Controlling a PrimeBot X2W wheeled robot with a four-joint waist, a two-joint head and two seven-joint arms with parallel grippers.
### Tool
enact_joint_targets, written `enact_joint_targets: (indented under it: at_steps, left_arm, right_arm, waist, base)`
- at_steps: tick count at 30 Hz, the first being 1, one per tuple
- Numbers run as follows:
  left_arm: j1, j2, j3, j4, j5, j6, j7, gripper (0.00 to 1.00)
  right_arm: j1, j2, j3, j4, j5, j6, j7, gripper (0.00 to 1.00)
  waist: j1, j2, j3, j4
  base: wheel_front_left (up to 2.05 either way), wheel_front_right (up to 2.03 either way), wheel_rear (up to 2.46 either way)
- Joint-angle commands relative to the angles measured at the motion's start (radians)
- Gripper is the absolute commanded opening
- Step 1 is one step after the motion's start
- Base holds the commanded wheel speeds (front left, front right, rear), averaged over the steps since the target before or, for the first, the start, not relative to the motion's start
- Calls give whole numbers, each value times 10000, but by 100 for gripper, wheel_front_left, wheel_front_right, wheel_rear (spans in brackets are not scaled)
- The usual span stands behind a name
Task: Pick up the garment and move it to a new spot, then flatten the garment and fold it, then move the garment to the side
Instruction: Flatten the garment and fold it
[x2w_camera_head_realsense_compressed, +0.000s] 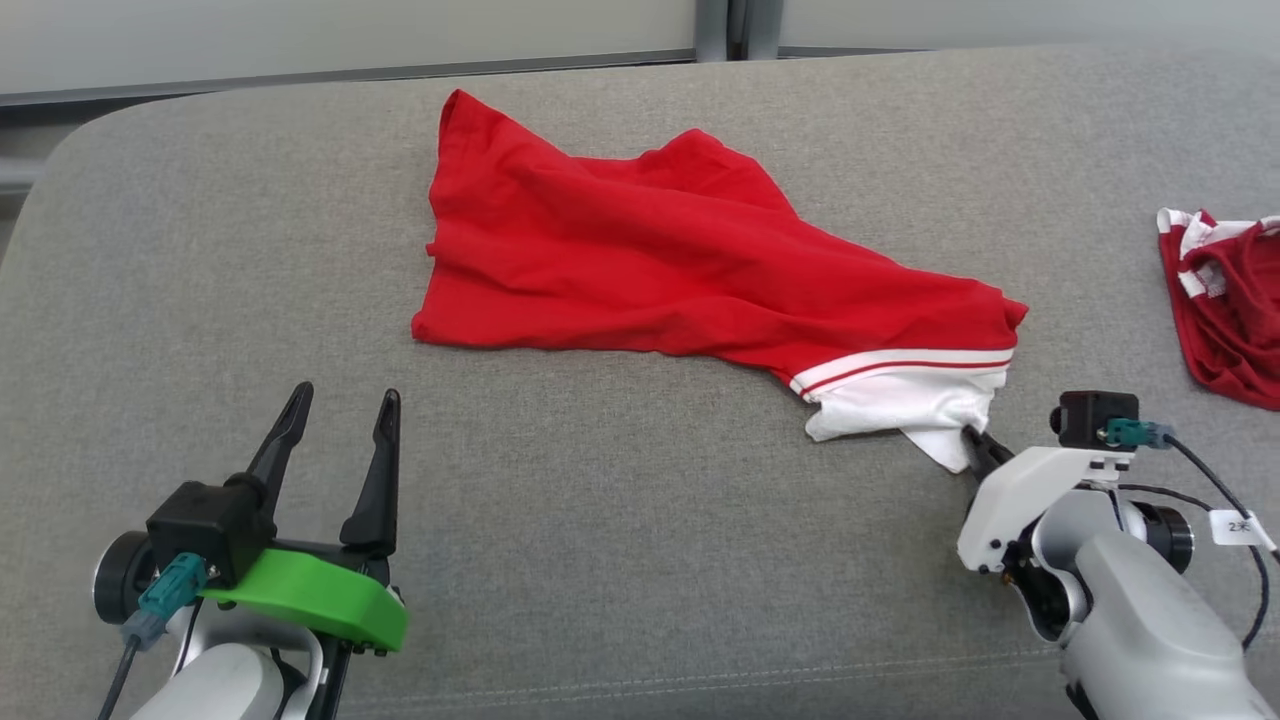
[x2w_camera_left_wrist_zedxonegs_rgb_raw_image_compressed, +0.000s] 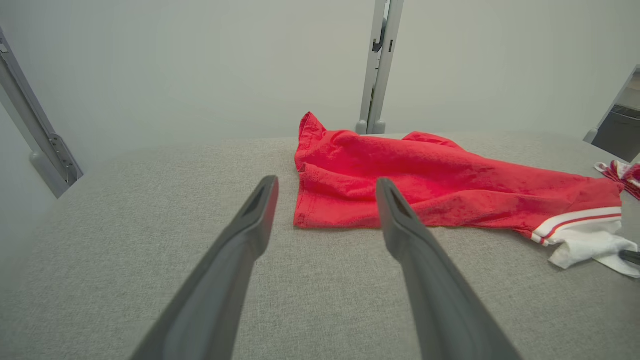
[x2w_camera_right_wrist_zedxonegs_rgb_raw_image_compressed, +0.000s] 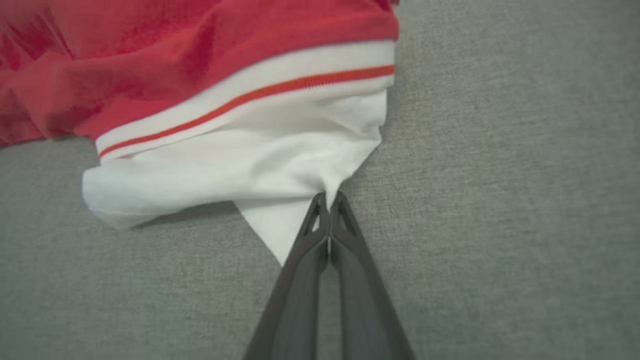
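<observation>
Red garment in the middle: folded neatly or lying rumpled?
Rumpled, unfolded: the red garment lies wrinkled and loosely spread on the grey surface, its white end bunched.

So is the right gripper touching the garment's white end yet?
Touching. In the right wrist view the right gripper is shut, its tips pinching a fold at the white end of the garment; no gap shows.

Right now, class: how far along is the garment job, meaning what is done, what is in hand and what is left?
Done: the pick-up and move; the red garment lies crumpled on the grey cushion. In hand: the flattening, with the right gripper shut on its white end. Left: folding, setting aside. The left gripper hovers open, apart from it.
</observation>
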Motion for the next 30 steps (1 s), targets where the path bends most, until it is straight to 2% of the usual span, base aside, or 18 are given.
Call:
enact_joint_targets:
  at_steps: [1, 12, 16, 20, 22, 23, 24, 25, 26, 30]
  left_arm:
    - [183, -31, 49, -5, 68, 21, -5, 100]
    - [153, 19, 156, -28, 74, 3, 38, 100]
    - [45, 58, 132, -28, 63, -28, 110, 100]
    - [1, -3, 34, 68, 22, -65, 203, 100]
    - [-21, -68, -12, 125, -21, -86, 241, 100]
    - [-21, -68, -12, 125, -21, -86, 241, 100]
    - [-23, -94, -35, 149, -35, -94, 235, 100]
    - [-2, -118, -54, 176, -57, -90, 258, 100]
    - [29, -141, -67, 202, -75, -86, 264, 100]
    - [206, -282, -141, 312, -170, -90, 284, 100]
  right_arm:
    - [260, -208, 86, -307, 203, -13, 185, 0]
    - [1650, -2384, 191, -3506, 934, -14, 2988, 0]
    - [1793, -2708, 10, -3992, 1033, -13, 3533, 0]
    - [1638, -2622, -144, -4014, 1125, -14, 3413, 0]
    - [1620, -2549, -152, -3914, 1092, -13, 3311, 35]
    - [1620, -2549, -152, -3914, 1092, -13, 3311, 35]
    - [1641, -2522, -113, -3875, 1088, -13, 3264, 47]
    - [1663, -2490, -72, -3877, 1067, -13, 3185, 76]
    - [1703, -2471, -49, -3869, 1066, -13, 3126, 100]
    - [1900, -2555, -34, -3990, 979, -13, 2729, 100]
  waist:
    - [0, 0, -38, -186]
    - [0, 0, 27, -824]
    - [0, 0, 88, -872]
    - [0, 0, 115, -863]
    - [0, 0, 111, -837]
    - [0, 0, 111, -837]
    - [0, 0, 104, -827]
    - [0, 0, 95, -825]
    - [0, 0, 83, -828]
    - [0, 0, 4, -888]
  base:
    - [0, 0, 0]
    - [0, 0, 0]
    - [0, 0, 0]
    - [0, 0, 0]
    - [0, 0, 0]
    - [0, 0, 0]
    - [0, 0, 0]
    - [0, 0, 0]
    - [0, 0, 0]
    - [0, 0, 0]
